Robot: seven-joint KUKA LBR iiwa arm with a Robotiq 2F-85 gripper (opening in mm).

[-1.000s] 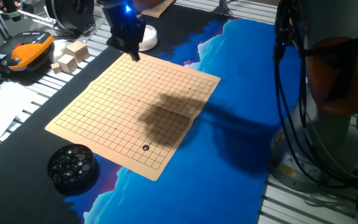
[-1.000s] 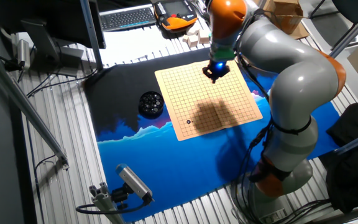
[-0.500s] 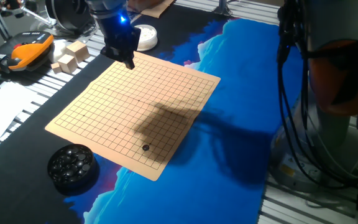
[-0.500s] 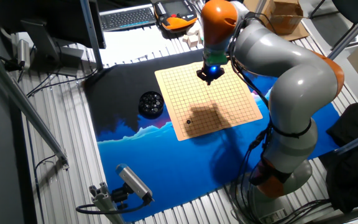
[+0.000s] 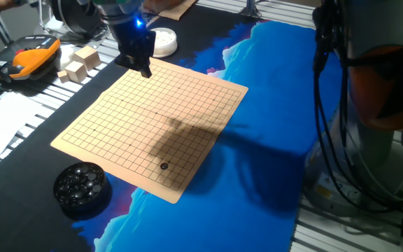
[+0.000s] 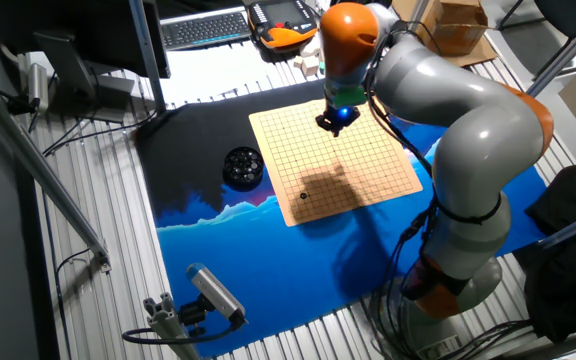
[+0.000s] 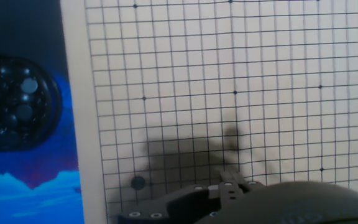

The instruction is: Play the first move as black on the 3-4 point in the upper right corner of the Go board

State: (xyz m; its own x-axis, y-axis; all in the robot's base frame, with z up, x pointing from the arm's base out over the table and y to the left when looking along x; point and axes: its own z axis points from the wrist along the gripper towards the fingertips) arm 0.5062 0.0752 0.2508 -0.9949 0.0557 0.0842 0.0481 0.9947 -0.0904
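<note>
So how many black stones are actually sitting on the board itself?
1. A single black stone lies near the board's corner closest to the bowl of stones, which holds the rest. None seem hidden under the arm.

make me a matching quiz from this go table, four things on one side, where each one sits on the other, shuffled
Things:
1. black stone
2. bowl of stones
3. gripper
4. wooden blocks

Places:
A. above the board's far edge
B. on the black mat, off the board's near corner
C. on the board's grid, close to its near edge
D. off the mat, next to the orange device

Pairs: 1-C, 2-B, 3-A, 4-D
</note>
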